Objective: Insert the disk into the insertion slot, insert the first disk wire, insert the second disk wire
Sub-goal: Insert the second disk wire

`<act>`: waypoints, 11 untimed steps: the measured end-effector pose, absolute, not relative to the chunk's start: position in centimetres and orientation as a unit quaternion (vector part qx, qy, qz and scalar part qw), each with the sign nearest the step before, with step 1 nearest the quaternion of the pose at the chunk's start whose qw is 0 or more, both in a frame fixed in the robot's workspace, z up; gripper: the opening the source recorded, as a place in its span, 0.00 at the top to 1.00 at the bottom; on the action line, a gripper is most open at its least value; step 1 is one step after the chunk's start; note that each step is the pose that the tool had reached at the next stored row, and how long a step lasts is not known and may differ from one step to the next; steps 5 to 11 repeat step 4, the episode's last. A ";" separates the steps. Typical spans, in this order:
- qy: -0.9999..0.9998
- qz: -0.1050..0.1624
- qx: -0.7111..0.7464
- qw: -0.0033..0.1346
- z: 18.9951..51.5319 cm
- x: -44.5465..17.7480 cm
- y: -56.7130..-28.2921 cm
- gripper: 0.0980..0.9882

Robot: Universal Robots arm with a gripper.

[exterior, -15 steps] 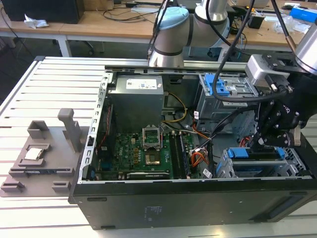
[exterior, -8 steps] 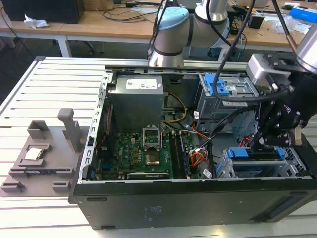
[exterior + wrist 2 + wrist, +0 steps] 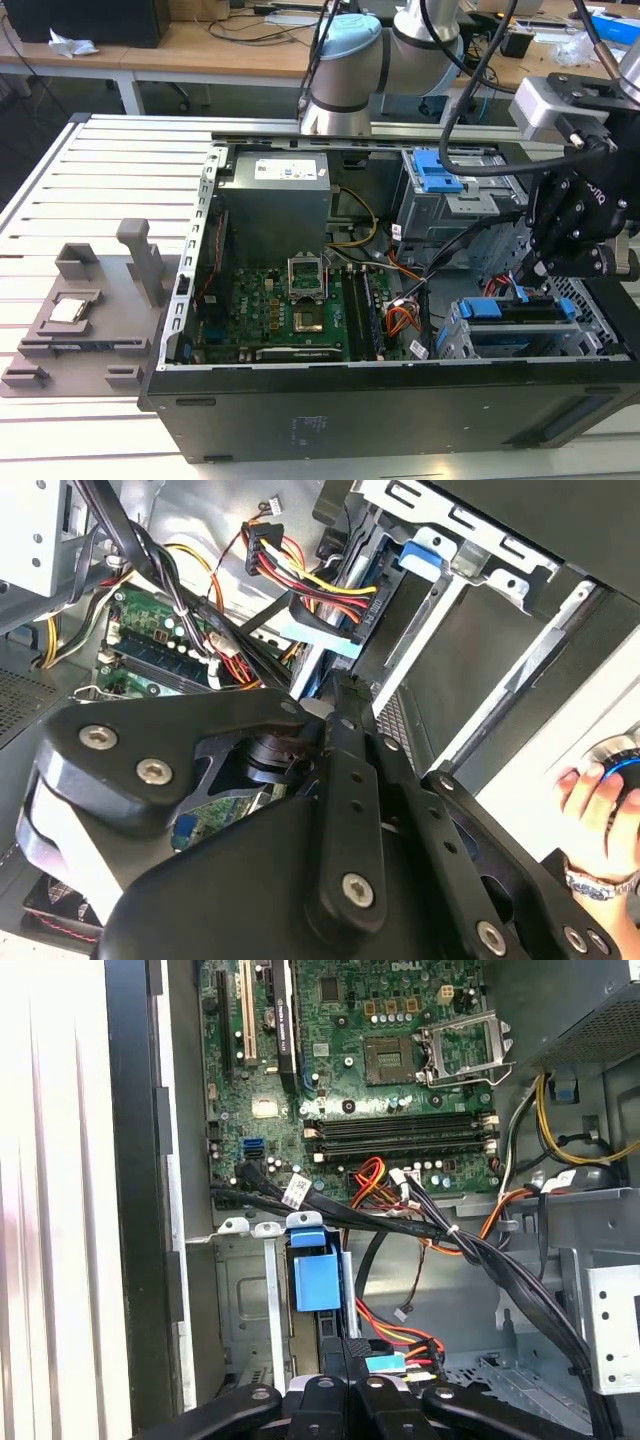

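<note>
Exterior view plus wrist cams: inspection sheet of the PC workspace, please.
Surface: white slatted table bearing the open black computer case.
Job's things: blue-framed metal disk sits inside the boxy silver drive cage.
Clutter: grey plastic fixture at the exterior view's left.
Claw: black claw low by the cage, beside a light-blue connector.
Cables: red, yellow and black wire bundle hanging loose near the cage.
Surroundings: wooden desks; a person's hand close by.
</note>
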State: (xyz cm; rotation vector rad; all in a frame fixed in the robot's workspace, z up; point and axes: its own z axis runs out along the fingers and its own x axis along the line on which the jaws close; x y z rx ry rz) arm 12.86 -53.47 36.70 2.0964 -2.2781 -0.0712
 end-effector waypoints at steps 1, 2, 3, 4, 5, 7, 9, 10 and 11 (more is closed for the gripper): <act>-0.735 -0.023 0.677 0.022 36.7 12.9 -53.5 0.99; -0.735 -0.023 0.677 0.022 36.7 12.9 -53.5 0.99; -0.735 -0.023 0.677 0.022 36.7 12.9 -53.5 0.99; -0.735 -0.023 0.677 0.022 36.7 12.9 -53.5 0.99; -0.735 -0.023 0.677 0.022 36.7 12.9 -53.5 0.99; -0.735 -0.023 0.677 0.022 36.7 12.9 -53.5 0.99; -0.735 -0.023 0.677 0.022 36.7 12.9 -53.5 0.99; -0.735 -0.023 0.677 0.022 36.7 12.9 -53.5 0.99; -0.735 -0.023 0.677 0.022 36.7 12.9 -53.5 0.99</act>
